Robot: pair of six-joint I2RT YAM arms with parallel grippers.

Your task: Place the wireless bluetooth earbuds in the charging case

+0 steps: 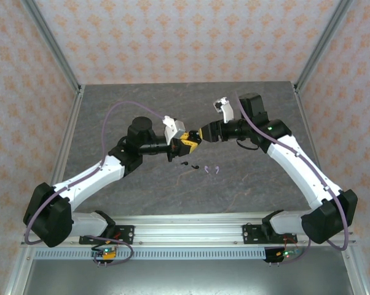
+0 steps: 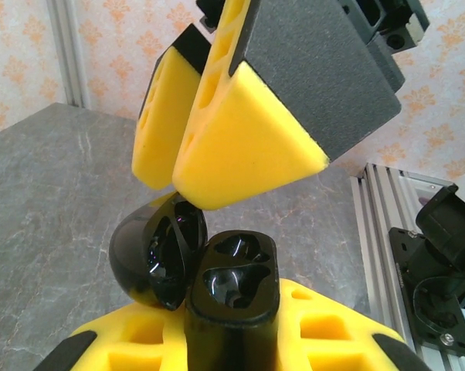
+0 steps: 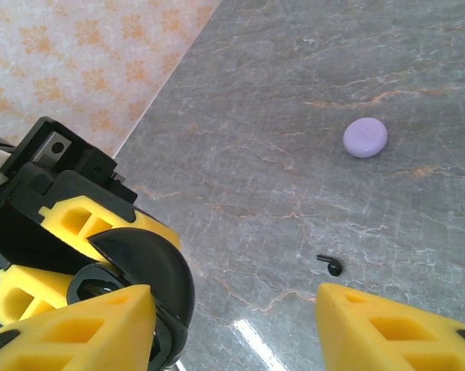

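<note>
Overhead, lavender earbuds (image 1: 216, 170); right-wrist, lavender case (image 3: 364, 137).

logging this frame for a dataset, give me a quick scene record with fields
left gripper: shut on the black charging case, held off the table
case state: lid hinged open, both sockets empty
right gripper: open, holding nothing, fingers close by the lid
black earbuds: two, lying loose on the table
lavender earbuds: two, loose on the table below the grippers in the top view
lavender case: closed, flat on the table
task progress: no earbud in the black charging case yet
</note>
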